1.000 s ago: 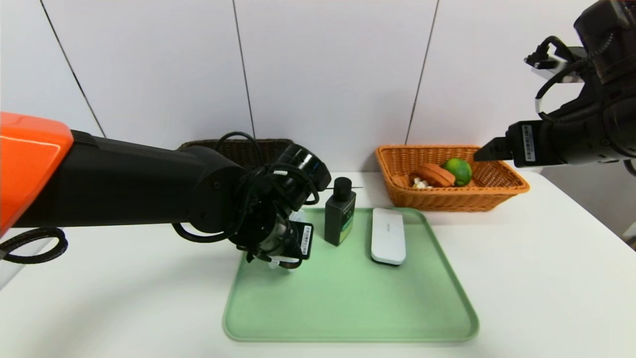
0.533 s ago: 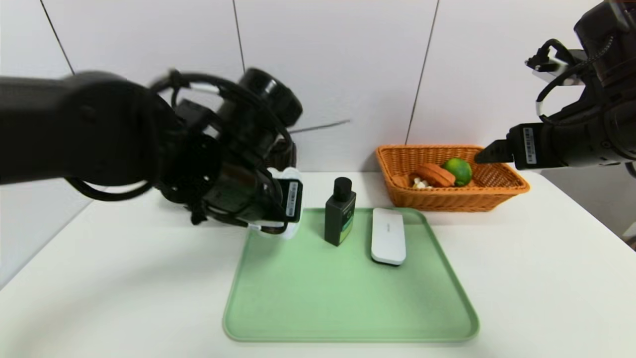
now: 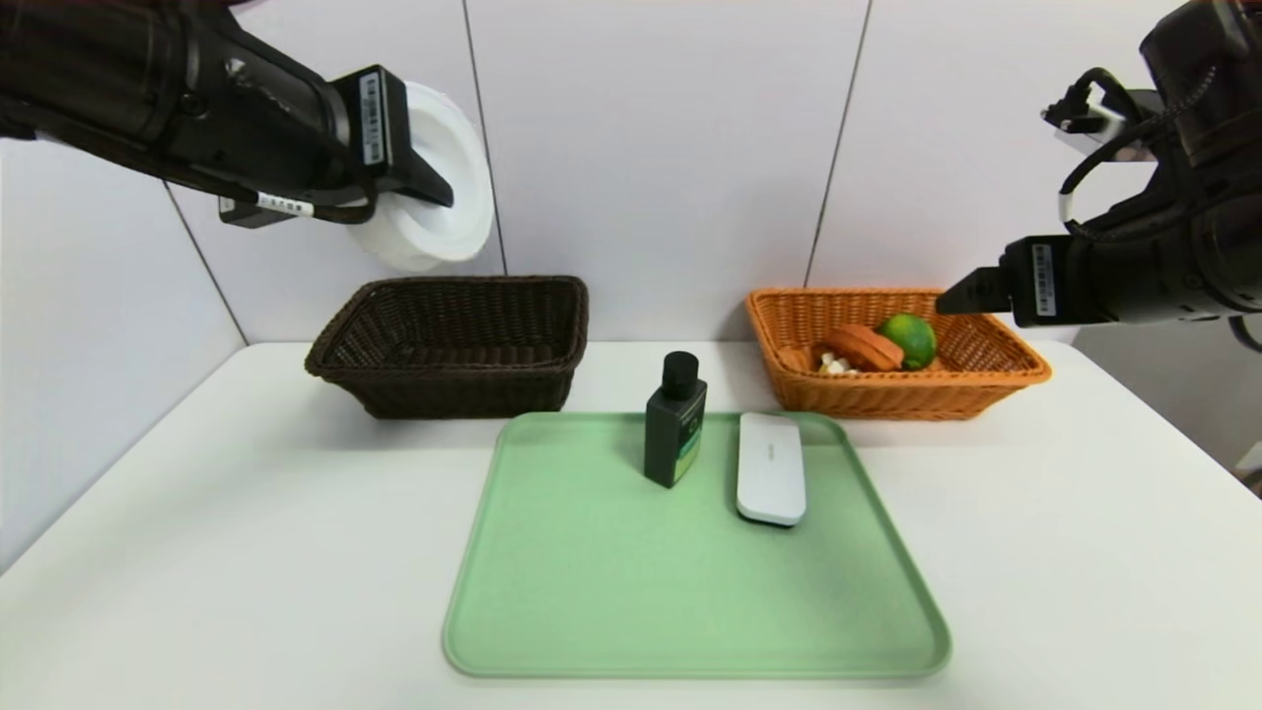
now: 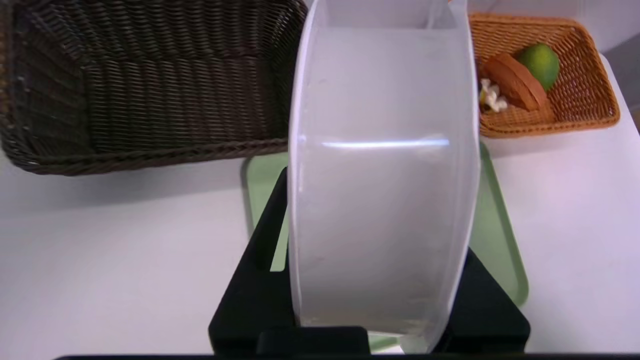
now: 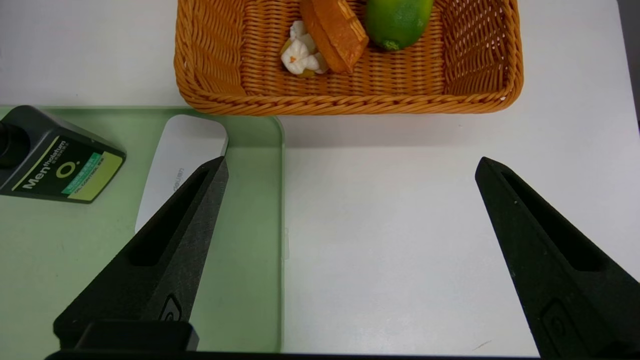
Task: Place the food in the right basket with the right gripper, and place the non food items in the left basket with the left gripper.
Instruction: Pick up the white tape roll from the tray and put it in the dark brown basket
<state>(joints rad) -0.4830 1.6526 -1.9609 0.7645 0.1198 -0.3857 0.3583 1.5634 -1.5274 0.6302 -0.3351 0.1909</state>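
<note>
My left gripper (image 3: 444,192) is shut on the white round disc-like container (image 3: 444,197), held on edge high above the dark brown left basket (image 3: 444,390). In the left wrist view the container (image 4: 380,175) fills the space between the black fingers (image 4: 260,260), with the brown basket (image 4: 125,100) beyond at the upper left. The green lime (image 3: 909,338) and orange tart wedge (image 3: 863,347) lie in the orange right basket (image 3: 986,380). My right gripper (image 3: 948,304) hovers open and empty near that basket's right side. The dark bottle (image 3: 674,422) stands and the flat white box (image 3: 770,467) lies on the green tray (image 3: 690,611).
The tray sits mid-table in front of both baskets. A white wall rises right behind the baskets. In the right wrist view the open gripper (image 5: 351,162) hangs over bare table beside the tray's edge (image 5: 280,225), with the orange basket (image 5: 350,105) beyond.
The left arm has lifted the white disc container off the tray's left part and swung it up and left, to high above the brown basket. The right arm has stayed put.
</note>
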